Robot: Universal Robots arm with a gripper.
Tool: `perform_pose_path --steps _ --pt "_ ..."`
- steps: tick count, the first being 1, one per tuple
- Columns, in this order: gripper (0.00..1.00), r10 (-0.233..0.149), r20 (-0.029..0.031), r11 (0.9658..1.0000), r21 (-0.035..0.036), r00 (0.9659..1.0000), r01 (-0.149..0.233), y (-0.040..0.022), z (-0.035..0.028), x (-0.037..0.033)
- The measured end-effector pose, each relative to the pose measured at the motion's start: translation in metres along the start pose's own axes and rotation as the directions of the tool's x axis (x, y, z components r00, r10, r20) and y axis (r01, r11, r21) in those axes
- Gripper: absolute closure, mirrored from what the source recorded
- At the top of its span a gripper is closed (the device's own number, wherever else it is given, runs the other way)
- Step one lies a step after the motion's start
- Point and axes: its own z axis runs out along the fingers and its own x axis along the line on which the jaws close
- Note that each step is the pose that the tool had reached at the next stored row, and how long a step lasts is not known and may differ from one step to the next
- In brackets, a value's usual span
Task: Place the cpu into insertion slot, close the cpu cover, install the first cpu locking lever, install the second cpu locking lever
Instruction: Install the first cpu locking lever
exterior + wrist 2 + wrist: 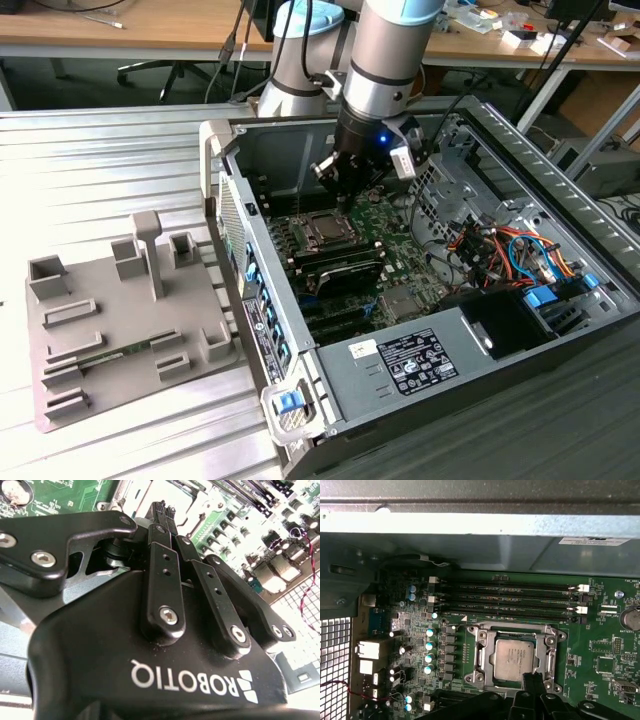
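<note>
**cpu** (511,661): in the first wrist view, one corner is lying under the dark fingertips (527,682). Its top markings are showing too small to tell.

**metal frame** (482,652) around the cpu: the gripper (533,679) is covering the edge nearest it.

**motherboard** (55,495): in the second wrist view, the body of the gripper (162,509) is blocking most of the board.

**arm** (385,60): the exterior view's top edge is cutting off its upper length.

**computer case** (560,140): the bottom and right edges of the exterior view are cutting off its near corner and one side.
</note>
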Motion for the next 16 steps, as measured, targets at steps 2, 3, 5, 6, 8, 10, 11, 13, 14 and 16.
perform_pose_path --steps 2,3,5,6,8,10,11,13,14,16 --pt "0.89 0.0 0.0 1.0 0.0002 1.0 0.0 0.0 -0.0004 0.0" --pt "0.89 0.0 0.0 1.0 0.0003 1.0 0.0 0.0 -0.0006 0.0" --pt "0.89 0.0 -0.0001 1.0 0.0003 1.0 0.0 0.0 -0.0011 0.0" --pt "0.89 0.0 0.0 1.0 0.0003 1.0 0.0 0.0 -0.0012 0.0" --pt "0.89 0.0 -0.0001 1.0 0.0004 1.0 0.0 0.0 -0.0015 -0.0001" --pt "0.89 0.0 -0.0003 1.0 0.0007 1.0 0.0 -0.0001 -0.0023 -0.0001" --pt "0.89 0.0 -0.0002 1.0 0.0006 1.0 0.0 -0.0001 -0.0028 -0.0001" --pt "0.89 0.0 -0.0001 1.0 0.0005 1.0 0.0 -0.0001 -0.0044 -0.0002" --pt "0.89 0.0 0.0 1.0 0.0004 1.0 0.0 -0.0001 -0.005 -0.0002" --pt "0.89 0.0 0.0004 1.0 0.0003 1.0 0.0 -0.0001 -0.0055 0.0003"
